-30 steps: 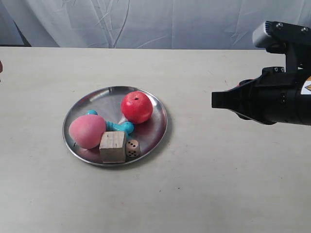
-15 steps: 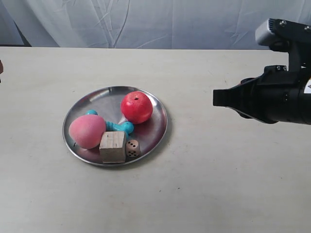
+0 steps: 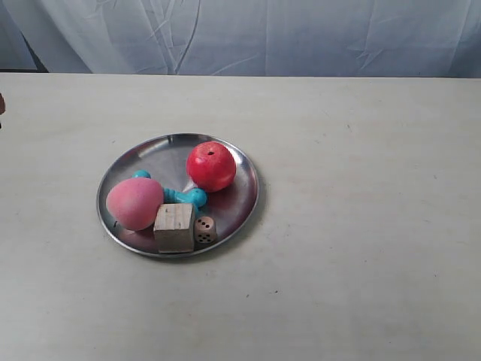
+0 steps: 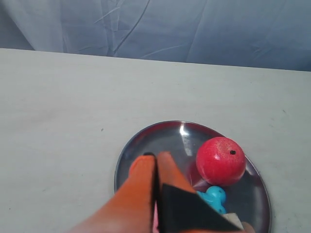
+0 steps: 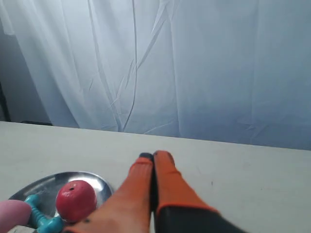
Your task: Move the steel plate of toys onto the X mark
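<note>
Sitting level, steel plate (image 3: 150, 154); dog-bone (image 3: 184, 197) slanting between peach (image 3: 134, 203), apple (image 3: 211, 166)

The steel plate (image 3: 124, 159) sits on the cream table (image 3: 361, 195), left of centre. On it: red apple (image 3: 211, 166) at the back, pink peach (image 3: 134, 204) left, teal dog-bone (image 3: 184, 197) between them, seemingly touching both. Wooden cube (image 3: 174, 227) and die (image 3: 204, 229) sit side by side at the front rim.
</note>
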Controlling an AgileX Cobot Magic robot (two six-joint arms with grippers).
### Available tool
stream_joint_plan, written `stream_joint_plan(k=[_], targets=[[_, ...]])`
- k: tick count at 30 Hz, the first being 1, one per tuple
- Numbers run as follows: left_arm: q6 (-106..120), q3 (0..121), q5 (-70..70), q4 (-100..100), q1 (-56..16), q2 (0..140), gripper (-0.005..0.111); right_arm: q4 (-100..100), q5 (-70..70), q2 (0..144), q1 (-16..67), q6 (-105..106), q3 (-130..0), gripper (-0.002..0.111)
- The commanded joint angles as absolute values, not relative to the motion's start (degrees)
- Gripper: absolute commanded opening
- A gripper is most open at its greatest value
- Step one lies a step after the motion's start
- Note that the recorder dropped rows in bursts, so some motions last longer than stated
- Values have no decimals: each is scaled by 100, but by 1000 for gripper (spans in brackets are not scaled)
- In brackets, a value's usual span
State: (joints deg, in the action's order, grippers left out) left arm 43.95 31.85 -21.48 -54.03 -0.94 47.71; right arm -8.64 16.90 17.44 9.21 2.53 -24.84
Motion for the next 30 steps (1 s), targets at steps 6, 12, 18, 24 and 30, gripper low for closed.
stream_joint_plan(k=[6, 12, 18, 24, 30], targets=[[4395, 3155, -2137, -5395, -124, 4726, 0, -539, 1349, 330, 805, 286, -1190, -1], [4395, 3155, -2137, -5395, -124, 4726, 0, -348, 1142, 317, 805, 0, -452, -1], [4395, 3155, -2137, -5395, -124, 4726, 0, -281, 1142, 317, 709, -47, -88, -1], [4395, 3155, -2137, -5395, -124, 4726, 0, -291, 1333, 181, 205, -455, 0, -1], [4395, 3155, -2137, -5395, -124, 4726, 0, -291, 1856, 27, 173, -455, 0, -1]])
